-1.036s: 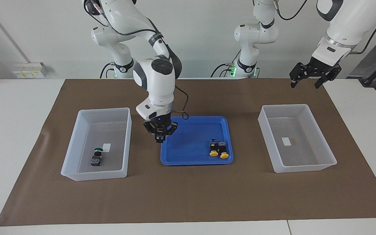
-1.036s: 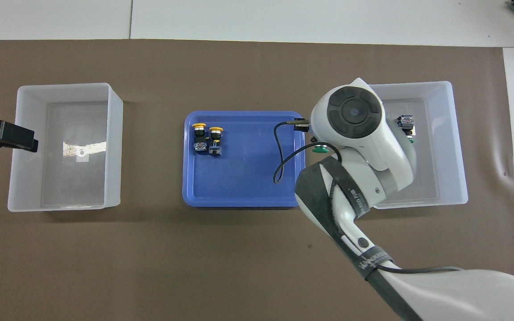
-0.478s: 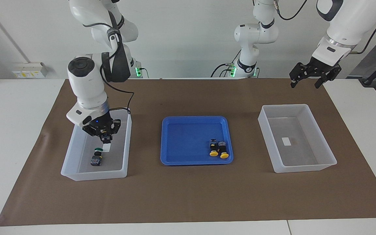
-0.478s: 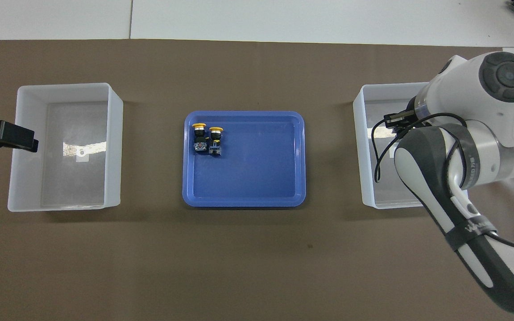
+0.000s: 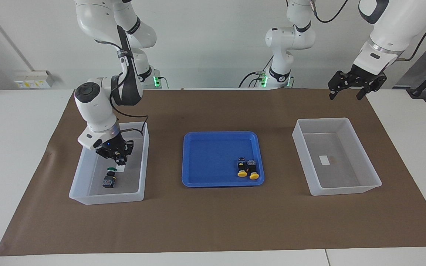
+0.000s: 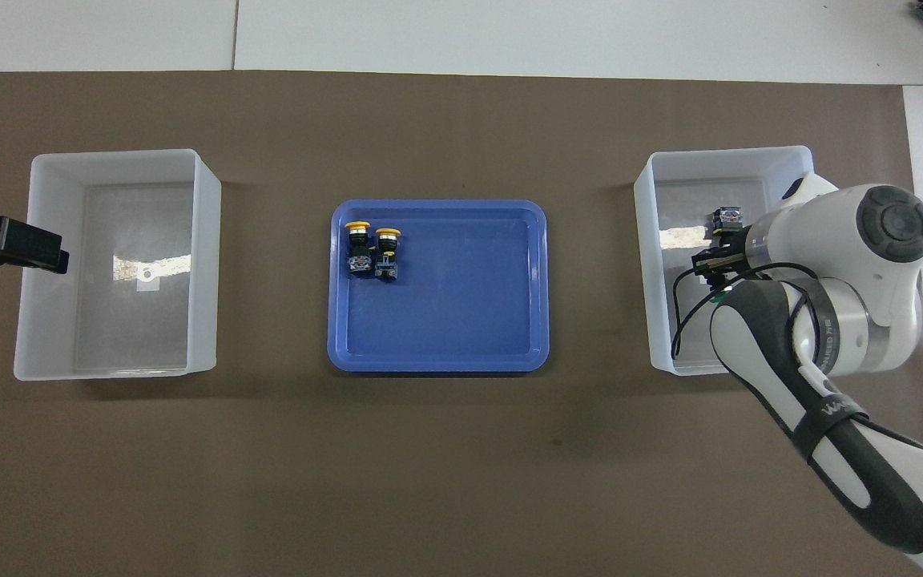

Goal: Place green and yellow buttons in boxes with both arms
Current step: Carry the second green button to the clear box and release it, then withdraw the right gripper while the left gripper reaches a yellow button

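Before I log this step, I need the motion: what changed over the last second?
The right gripper, shut on the second green button, carried it from over the blue tray into the box at the right arm's end, above the first green button. Unchanged: the yellow buttons in the tray, the other box, and the left gripper, open and waiting.

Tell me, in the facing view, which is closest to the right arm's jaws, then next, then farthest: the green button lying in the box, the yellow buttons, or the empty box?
1. Green button, in the box under the right gripper.
2. Yellow buttons, in the blue tray.
3. Empty box, at the left arm's end.
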Controlling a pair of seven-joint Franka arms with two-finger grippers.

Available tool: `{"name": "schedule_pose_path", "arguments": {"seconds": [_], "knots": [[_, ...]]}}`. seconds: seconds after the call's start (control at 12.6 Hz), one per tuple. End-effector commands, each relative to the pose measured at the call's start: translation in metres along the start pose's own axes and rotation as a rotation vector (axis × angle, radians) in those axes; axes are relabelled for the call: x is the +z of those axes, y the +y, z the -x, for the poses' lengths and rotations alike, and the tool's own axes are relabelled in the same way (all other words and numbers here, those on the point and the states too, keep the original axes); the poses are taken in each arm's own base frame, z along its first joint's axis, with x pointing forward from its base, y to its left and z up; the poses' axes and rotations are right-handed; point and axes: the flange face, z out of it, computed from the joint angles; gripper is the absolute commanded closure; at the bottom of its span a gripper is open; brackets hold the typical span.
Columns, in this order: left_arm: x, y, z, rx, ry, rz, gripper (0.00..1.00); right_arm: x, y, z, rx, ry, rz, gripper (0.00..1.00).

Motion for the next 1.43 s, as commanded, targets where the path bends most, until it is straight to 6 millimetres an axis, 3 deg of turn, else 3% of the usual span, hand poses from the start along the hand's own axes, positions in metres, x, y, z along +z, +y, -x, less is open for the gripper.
{"name": "schedule_pose_path", "arguments": {"seconds": [0.0,0.08,0.24,0.4,0.56,0.72,0.8,0.96,1.12,1.35], "knots": [[-0.002,-0.001,0.007,-0.012,-0.004,0.019,0.00,-0.003,0.002,0.010,0.048,0.018,-0.034,0.55],[-0.002,-0.001,0.007,-0.012,-0.004,0.019,0.00,-0.005,0.001,0.008,0.059,0.023,-0.034,0.03],[-0.003,-0.001,0.007,-0.012,-0.003,0.019,0.00,-0.017,0.001,-0.001,0.084,0.050,-0.032,0.00],[-0.002,-0.001,0.007,-0.012,-0.006,0.019,0.00,-0.052,-0.002,-0.015,0.121,0.087,-0.024,0.00],[-0.003,0.001,0.006,-0.016,0.002,0.019,0.00,-0.097,0.002,-0.025,0.171,0.074,0.007,0.00],[0.004,0.019,-0.003,0.016,0.065,0.017,0.00,-0.153,0.006,-0.031,0.154,0.052,0.048,0.00],[0.015,0.042,-0.003,0.052,0.136,0.019,0.00,-0.182,0.007,-0.031,0.159,0.033,0.051,0.00],[0.058,0.090,0.005,0.077,0.163,0.031,0.00,-0.230,0.011,-0.025,0.173,0.010,0.055,0.00],[0.100,0.140,-0.004,0.111,0.151,0.032,0.00,-0.270,0.022,-0.012,0.199,-0.016,0.053,0.00],[0.170,0.222,-0.022,0.078,0.163,0.041,0.00,-0.298,0.034,0.004,0.235,-0.045,0.038,0.00]]}}
